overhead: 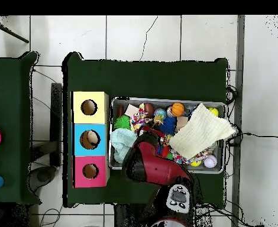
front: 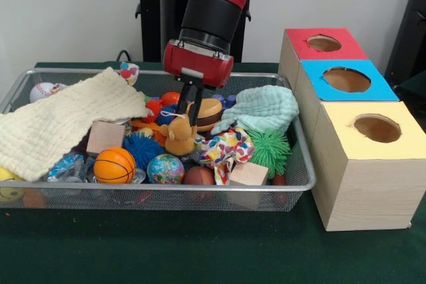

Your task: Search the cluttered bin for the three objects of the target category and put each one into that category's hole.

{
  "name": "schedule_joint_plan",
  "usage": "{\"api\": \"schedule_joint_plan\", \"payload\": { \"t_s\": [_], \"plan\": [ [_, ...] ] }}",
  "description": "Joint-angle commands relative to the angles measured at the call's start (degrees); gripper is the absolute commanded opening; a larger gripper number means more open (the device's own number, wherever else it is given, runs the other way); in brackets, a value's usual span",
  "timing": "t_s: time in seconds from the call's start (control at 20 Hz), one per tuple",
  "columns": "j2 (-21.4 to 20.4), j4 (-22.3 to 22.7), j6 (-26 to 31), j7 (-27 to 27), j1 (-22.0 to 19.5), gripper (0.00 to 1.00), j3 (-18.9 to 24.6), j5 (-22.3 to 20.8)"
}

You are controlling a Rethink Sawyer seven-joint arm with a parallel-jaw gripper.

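Front view shows the red and black arm's tool (front: 194, 108) reaching down into the wide silver wire-mesh bin (front: 303, 157), its dark fingers close together directly above the small tan-orange plush animal toy (front: 179, 137) and seemingly touching its head, though whether they actually grip it I cannot tell. One such plush is plainly visible in the bin, amid two pale wooden blocks, an orange basketball, a globe ball, a green spiky ball and several cloths. Three pale wooden boxes stand beside the bin on the green table (front: 200, 251), and the round hole in the red-topped box (front: 324, 43) lies farthest back, well apart from the tool.
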Motion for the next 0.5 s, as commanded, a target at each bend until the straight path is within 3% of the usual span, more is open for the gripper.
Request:
{"api": "schedule_joint_plan", "payload": {
  "t_s": [0.05, 0.5],
  "plan": [
    [-4.33, -1.88, 10.11, 4.59, -0.21, 0.00, 3.60, -0.90],
    [-10.34, 0.42, 18.20, 4.76, 1.11, 0.00, 3.11, -0.65]
  ]
}}
